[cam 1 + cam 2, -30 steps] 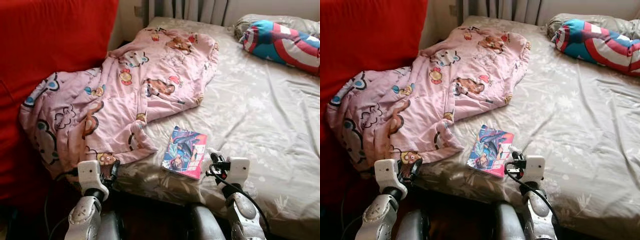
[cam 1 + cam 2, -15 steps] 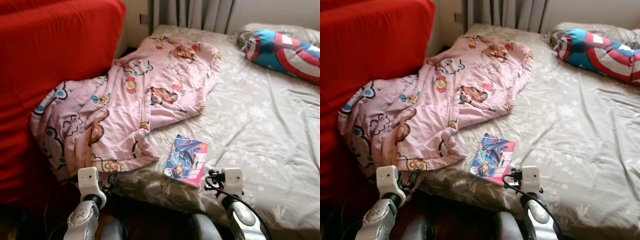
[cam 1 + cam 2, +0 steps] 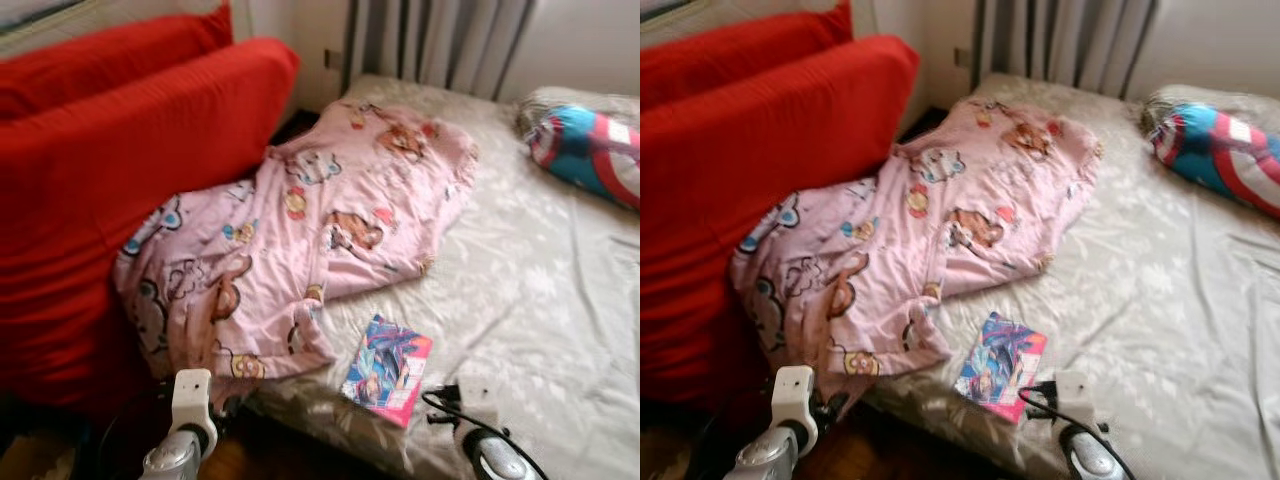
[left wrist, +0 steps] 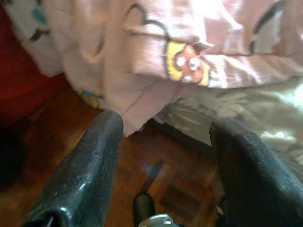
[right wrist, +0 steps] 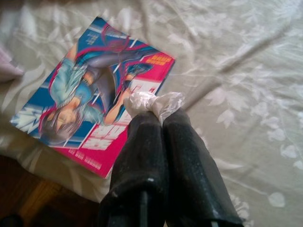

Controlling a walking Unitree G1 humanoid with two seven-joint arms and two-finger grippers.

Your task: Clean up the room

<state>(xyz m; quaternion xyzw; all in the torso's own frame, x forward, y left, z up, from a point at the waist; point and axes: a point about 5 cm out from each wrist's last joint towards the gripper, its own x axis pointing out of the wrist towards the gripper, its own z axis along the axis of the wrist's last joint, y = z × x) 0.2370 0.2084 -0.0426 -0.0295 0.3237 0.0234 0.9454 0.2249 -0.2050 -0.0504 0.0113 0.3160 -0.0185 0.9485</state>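
Between the right gripper's [image 5: 158,111] two black fingers, pressed tight together, sits a small crumpled white wad [image 5: 152,102], pinched at the tips. That gripper hovers low over the near edge of the bed [image 3: 540,290], just above the corner of a comic book [image 3: 388,367] lying flat on the floral sheet. The left gripper [image 4: 165,137] is held low beside the bed, fingers spread wide with nothing between them, pointing at the hanging edge of the pink cartoon blanket [image 3: 300,240] above the wooden floor [image 4: 142,175]. Red cushions [image 3: 110,180] flank the blanket; a striped pillow [image 3: 590,150] lies far across.
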